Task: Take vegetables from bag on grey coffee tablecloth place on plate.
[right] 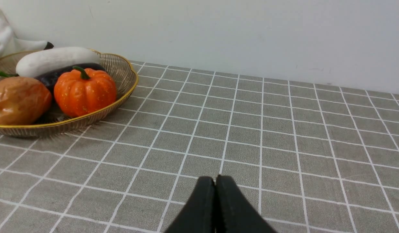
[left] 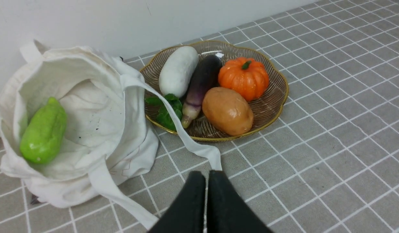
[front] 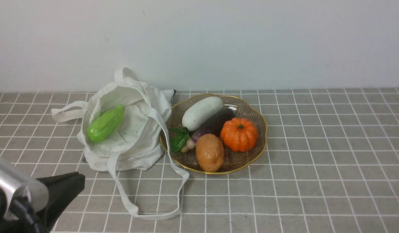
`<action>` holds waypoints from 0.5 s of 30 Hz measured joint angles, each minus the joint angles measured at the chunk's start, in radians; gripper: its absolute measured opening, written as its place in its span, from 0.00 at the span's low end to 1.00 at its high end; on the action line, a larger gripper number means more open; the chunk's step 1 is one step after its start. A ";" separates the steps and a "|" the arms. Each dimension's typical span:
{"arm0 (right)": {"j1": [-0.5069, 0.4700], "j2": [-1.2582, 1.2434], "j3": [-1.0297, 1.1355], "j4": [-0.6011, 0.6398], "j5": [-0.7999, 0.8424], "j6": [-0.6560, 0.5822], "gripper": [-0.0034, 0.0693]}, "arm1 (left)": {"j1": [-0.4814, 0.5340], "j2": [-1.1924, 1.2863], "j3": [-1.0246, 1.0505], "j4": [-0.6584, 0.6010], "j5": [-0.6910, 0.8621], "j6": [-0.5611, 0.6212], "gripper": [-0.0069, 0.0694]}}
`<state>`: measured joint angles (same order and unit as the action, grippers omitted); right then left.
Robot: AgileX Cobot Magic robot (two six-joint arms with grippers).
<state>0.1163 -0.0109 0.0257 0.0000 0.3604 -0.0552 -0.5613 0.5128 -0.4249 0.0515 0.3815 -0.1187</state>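
Note:
The off-white bag (front: 134, 129) lies open on the grid tablecloth (front: 316, 161), with the green gourd (front: 105, 123) inside it; the gourd also shows in the left wrist view (left: 43, 132). The amber plate (front: 259, 123) right of the bag holds the purple eggplant (front: 214, 124), a white gourd (front: 201, 112), an orange pumpkin (front: 239, 134), a potato (front: 210, 152) and a green leaf (front: 179, 138). My left gripper (front: 75, 183) is shut and empty, low at the front left; in its wrist view (left: 206, 176) it hovers short of the bag. My right gripper (right: 215, 180) is shut and empty, right of the plate (right: 122, 87).
A bag strap (front: 154, 197) loops forward over the cloth in front of the plate. A white wall (front: 219, 42) runs along the back edge of the table.

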 joint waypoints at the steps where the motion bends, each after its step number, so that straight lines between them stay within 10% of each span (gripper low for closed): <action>1: 0.000 0.000 0.000 0.000 0.000 0.000 0.03 | 0.000 -0.012 0.011 0.000 0.004 0.000 0.08; 15: 0.000 0.000 0.000 0.000 0.000 0.000 0.03 | 0.000 -0.018 0.018 0.000 0.059 -0.001 0.08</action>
<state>0.1163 -0.0109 0.0257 0.0000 0.3604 -0.0552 -0.5613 0.4952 -0.4072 0.0515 0.4407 -0.1193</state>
